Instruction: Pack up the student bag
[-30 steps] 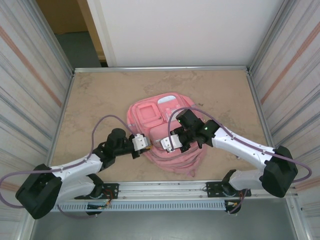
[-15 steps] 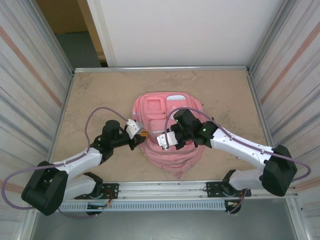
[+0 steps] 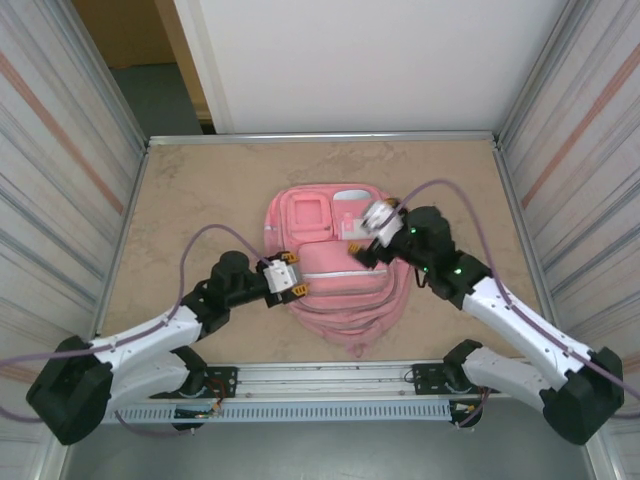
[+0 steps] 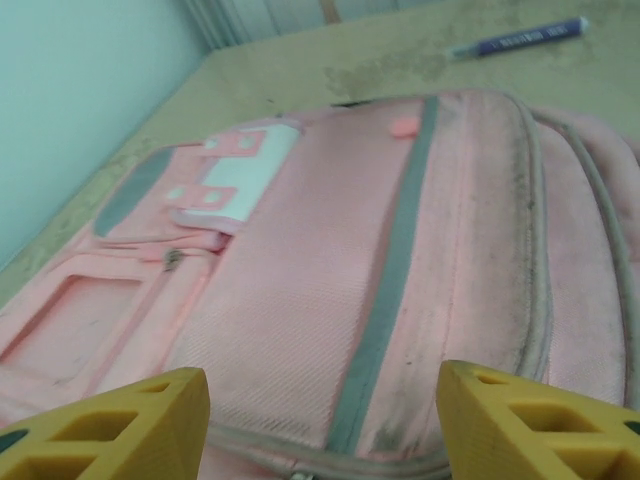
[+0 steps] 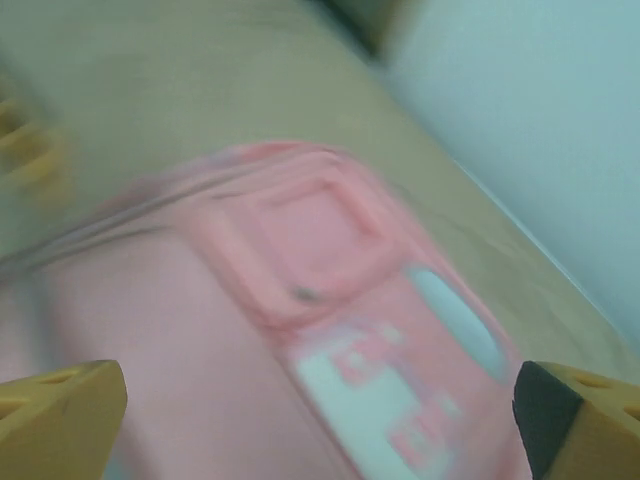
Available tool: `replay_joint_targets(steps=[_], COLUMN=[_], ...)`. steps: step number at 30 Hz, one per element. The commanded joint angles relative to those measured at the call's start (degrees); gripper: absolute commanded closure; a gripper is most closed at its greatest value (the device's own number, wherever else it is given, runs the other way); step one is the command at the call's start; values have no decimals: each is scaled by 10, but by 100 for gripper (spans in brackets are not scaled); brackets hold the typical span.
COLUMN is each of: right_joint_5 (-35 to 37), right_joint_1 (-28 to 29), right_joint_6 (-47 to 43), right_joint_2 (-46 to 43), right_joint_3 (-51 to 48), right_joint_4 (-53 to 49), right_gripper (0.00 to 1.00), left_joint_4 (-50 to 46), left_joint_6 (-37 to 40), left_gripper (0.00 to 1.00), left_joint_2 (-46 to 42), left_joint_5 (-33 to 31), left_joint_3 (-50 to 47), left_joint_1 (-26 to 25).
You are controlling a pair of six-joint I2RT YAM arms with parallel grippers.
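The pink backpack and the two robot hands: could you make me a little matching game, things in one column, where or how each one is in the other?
1. left hand
2. right hand
3. pen
4. checkered patch

A. lies on the table beyond the backpack
B. open, at the backpack's left edge
C. pink and white, on the backpack's front
D. open wide, over the backpack's far right part

Pairs: 1-B, 2-D, 3-A, 4-C
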Motion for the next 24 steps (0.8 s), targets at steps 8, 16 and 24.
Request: replay_joint_targets(steps=[8, 16, 24], right_joint_5=[43, 5, 161], right_joint_1=[-258, -277, -237], right_joint_6=[399, 346, 323], right_joint_2=[108, 305, 411], right_joint_3=[29, 80, 140], right_joint_4=[-220, -265, -303], right_gripper=[1, 35, 54], left_joint_4=[-123, -186, -122], left_joint_6=[153, 170, 113], left_gripper=[36, 28, 43], left_joint_2=[50, 98, 127], left_joint_5=[66, 28, -121], left_joint_3=[91, 135, 146], left_joint_1=[-30, -67, -81])
